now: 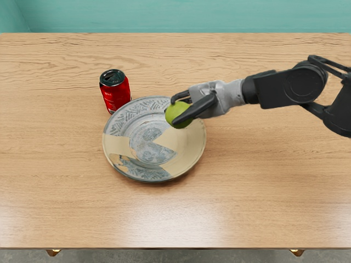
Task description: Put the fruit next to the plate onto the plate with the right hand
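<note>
Fruit: green, round, sits just above centre of the frame, over the upper right part of the plate. Held by the right hand, whose dark fingers curl around it from the right and from above; the left half of the fruit is uncovered. Cannot tell from this view whether the fruit touches the plate surface or is held clear of it.

Right arm: enters from the right edge in the upper half of the frame and reaches left toward centre; grey wrist, dark forearm.

Plate: round, patterned, glossy, lies flat on the wooden table slightly left of centre.

Red can: upright, upper left of the plate, just beside its rim; contact cannot be told.

Teal wall: runs along the top edge of the frame behind the table.
</note>
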Controlling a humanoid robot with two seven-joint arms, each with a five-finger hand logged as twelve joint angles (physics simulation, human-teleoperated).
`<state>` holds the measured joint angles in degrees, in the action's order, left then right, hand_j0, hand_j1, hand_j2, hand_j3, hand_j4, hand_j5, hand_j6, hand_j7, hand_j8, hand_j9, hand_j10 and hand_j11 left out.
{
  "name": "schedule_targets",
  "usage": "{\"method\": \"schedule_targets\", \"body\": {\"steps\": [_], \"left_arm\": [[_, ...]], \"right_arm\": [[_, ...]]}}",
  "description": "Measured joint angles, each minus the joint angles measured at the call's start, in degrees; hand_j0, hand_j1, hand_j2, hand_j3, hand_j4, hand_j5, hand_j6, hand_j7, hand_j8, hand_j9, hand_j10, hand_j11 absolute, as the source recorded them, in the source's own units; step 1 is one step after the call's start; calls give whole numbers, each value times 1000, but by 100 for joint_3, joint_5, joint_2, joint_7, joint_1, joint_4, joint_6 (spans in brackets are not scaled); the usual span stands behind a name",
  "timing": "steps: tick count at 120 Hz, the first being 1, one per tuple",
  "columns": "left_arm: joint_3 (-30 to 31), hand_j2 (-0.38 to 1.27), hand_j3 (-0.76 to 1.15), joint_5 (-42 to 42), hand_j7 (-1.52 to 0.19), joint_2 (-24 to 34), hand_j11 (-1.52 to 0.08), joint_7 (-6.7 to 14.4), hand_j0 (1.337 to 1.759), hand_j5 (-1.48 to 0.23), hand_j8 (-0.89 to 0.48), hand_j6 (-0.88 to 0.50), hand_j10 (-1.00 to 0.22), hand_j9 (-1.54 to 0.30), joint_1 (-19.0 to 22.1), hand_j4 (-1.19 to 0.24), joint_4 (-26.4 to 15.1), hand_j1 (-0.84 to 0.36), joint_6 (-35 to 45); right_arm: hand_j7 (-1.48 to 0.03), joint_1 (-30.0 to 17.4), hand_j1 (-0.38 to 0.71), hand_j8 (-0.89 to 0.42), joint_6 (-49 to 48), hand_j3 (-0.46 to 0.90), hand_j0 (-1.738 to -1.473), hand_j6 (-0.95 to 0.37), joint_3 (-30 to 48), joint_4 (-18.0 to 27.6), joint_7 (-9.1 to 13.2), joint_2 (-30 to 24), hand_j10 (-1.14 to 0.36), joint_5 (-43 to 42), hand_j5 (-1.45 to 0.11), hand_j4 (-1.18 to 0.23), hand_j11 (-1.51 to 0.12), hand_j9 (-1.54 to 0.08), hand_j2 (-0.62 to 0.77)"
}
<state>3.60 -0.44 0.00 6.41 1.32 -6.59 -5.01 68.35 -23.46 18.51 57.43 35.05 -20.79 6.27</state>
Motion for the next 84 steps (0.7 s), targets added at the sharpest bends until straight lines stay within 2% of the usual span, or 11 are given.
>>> {"method": "schedule_targets", "body": {"steps": [13,22,24,29,41,50,56,61,65,76,84], "left_arm": [[0,2,0,-1,-15,0,-15,0,1658,-15,-12,-12,-12,-15,0,-12,0,335,0],[1,2,0,-2,-15,0,-15,0,1658,-15,-12,-12,-12,-15,0,-12,0,335,0],[1,2,0,-2,-15,0,-15,0,1658,-15,-12,-12,-12,-15,0,-12,0,335,0],[1,2,0,-2,-15,0,-15,1,1658,-15,-12,-12,-12,-15,0,-12,0,335,0],[0,2,0,-1,-15,0,-15,0,1658,-15,-12,-12,-12,-15,0,-12,0,335,0],[0,2,0,0,-15,0,-15,0,1658,-15,-12,-12,-12,-15,0,-12,0,335,0],[0,2,0,0,-15,0,-15,0,1658,-15,-12,-12,-12,-15,0,-12,0,335,0],[0,2,0,0,-15,0,-15,0,1658,-15,-12,-12,-12,-15,0,-12,0,336,0],[0,2,0,-1,-15,0,-15,0,1658,-15,-12,-12,-12,-15,0,-12,0,336,0],[0,2,0,0,-15,0,-15,0,1658,-15,-12,-12,-12,-15,9,-12,0,336,0],[0,2,0,-1,-15,0,-15,-2,1658,-15,-12,-12,-12,-15,1,-12,1,335,0]], "right_arm": [[-1131,93,300,-132,-24,-2,-1632,-259,19,-911,-1,944,-308,-377,-1147,-803,-1184,-1140,61],[-1132,128,340,-129,-19,-4,-1631,-288,22,-1201,-1,1248,-334,-486,-1132,-828,-1168,-1130,122],[-1132,132,364,-131,-16,-4,-1630,-291,22,-1241,-1,1290,-356,-503,-1127,-834,-1162,-1125,204],[-1119,134,376,-129,-8,-2,-1629,-288,19,-1319,-2,1371,-374,-538,-1092,-840,-1134,-1095,193],[-686,113,102,-80,-1,0,-1640,-177,13,-1475,-4,1471,-230,-555,-669,-515,-696,-671,121],[-475,105,-37,-54,-20,0,-1646,-121,18,-1472,-4,1496,-88,-542,-463,-356,-482,-465,83],[-372,91,-104,-42,-83,0,-1648,-95,88,-1369,-4,1426,-69,-515,-362,-279,-377,-364,65],[-303,-16,-150,-35,-278,0,-1650,-77,349,-1148,-5,1186,-56,-491,-295,-227,-307,-296,53],[-257,-134,-180,-30,-439,0,-1651,-66,599,-816,-5,775,-48,-449,-251,-193,-261,-252,45],[-164,-398,-241,-19,-820,0,-1654,-42,1014,190,-5,-818,-30,64,-160,-123,-167,-161,28],[-119,-781,-271,-13,-978,0,-1655,-30,1158,585,-5,-2004,-22,322,-116,-89,-120,-116,20]]}}
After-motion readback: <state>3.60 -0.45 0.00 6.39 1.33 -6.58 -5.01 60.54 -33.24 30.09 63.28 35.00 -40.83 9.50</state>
